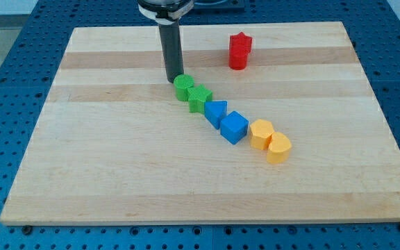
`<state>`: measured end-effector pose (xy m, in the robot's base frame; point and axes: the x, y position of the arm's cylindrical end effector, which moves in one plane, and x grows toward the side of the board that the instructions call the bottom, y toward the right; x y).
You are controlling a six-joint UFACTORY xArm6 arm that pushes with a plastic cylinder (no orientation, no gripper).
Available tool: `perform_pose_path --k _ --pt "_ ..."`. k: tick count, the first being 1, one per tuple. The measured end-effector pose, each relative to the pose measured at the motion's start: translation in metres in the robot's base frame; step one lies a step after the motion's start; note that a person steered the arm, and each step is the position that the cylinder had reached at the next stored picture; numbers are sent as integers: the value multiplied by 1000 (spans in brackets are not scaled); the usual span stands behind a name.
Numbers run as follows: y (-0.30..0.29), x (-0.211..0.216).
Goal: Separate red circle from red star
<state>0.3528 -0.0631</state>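
Red star (240, 51) stands at the far side of the bench (117, 180); I see the red circle touching it, just in front. From the left: my tip (173, 80) is planted just left of the green round block (183, 87), seemingly touching it. Rightward run a green star (200, 98), two blue blocks (226, 119) and two yellow ones (270, 139). My tool is a bare upright rod, holding nothing. I judge the star light, rigid, likely to slide easily; push low on a flat flank.

I am counting eight blocks on the board: one red star (240, 51), one red circle, two green blocks (183, 87) (199, 98), two blue blocks (215, 112) (234, 127), and two yellow blocks (260, 133) (278, 148).
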Motion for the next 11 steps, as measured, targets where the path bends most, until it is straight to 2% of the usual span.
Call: perform_pose_path --k 1,3,4,5,6,11 --pt "0 -1" --pt "116 -3" --pt "171 -20" --pt "201 -56" --pt "176 -72" --pt "78 -41"
